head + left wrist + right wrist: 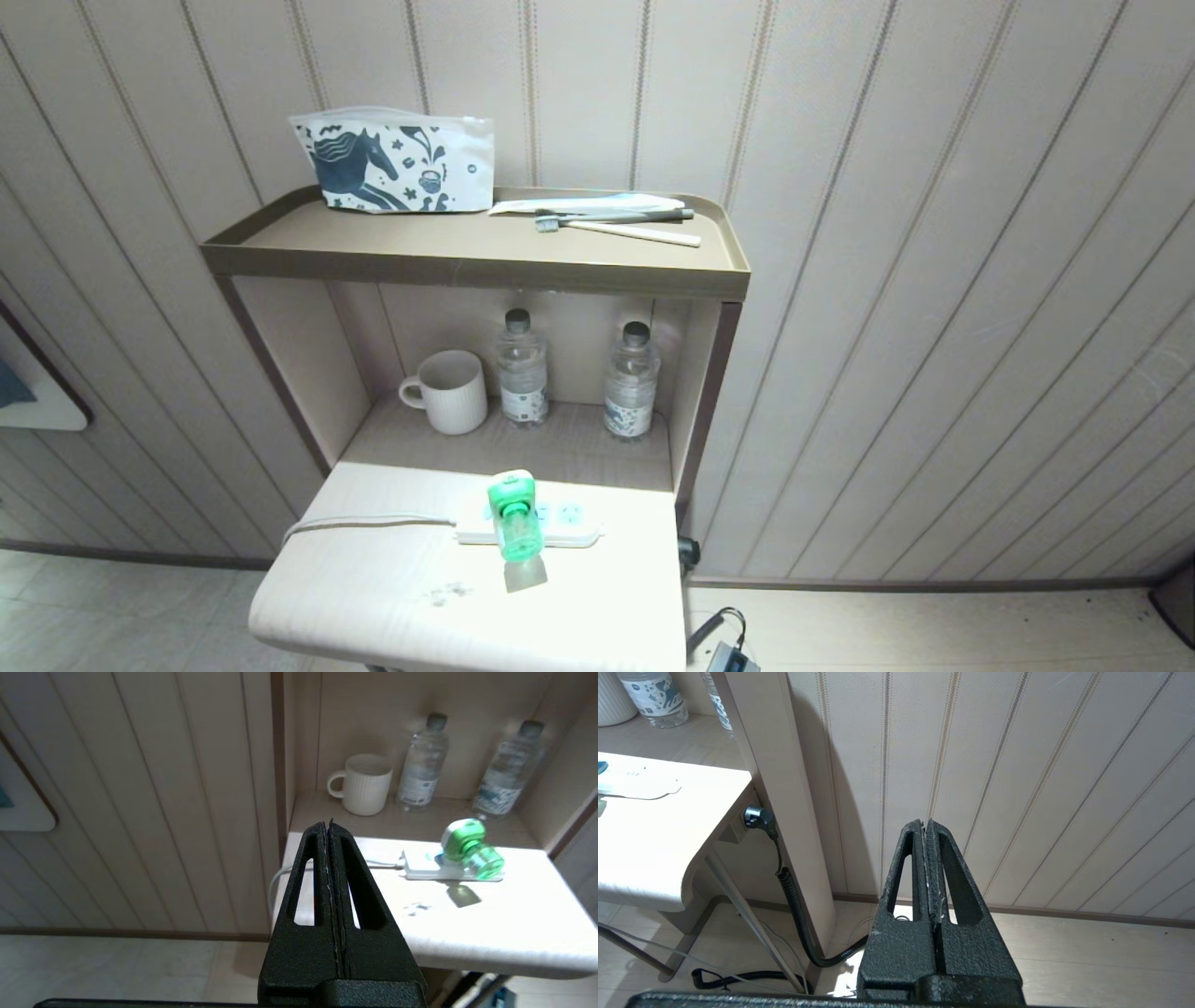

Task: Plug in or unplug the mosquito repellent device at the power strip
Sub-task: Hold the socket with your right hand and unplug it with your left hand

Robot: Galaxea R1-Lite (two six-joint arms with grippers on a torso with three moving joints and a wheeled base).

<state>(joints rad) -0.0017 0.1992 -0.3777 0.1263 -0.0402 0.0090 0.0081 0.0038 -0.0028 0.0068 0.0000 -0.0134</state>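
- Our left gripper [331, 823] sits low in the middle of its wrist frame, fingers pressed together with nothing between them, well short of the table [490, 933].
- Our right gripper [926, 823] is likewise closed up and empty, aimed at the paneled wall [1017, 765] and floor beside the table, away from the action.
- Neither arm shows in the head view.
- There is the device [514, 514], lower middle of the head frame: green-and-white head, green bottle sticking out toward us, seated in the strip [560, 525].
- The strip lies flat across the white table top, its cord [364, 523] trailing off to the left edge of the table.
- In the left wrist frame the device [469, 849] shows at right of centre, on the strip [423, 868]; whether the plug is fully home we can't quite say, the glare is strong there.
- Behind, in the niche: a mug [451, 391] at left and two water bottles [522, 370], standing upright, well apart from the strip.
- Up on the shelf [448, 257], upper middle: a horse-print pouch [397, 163] and toothbrushes [616, 222] lying flat.
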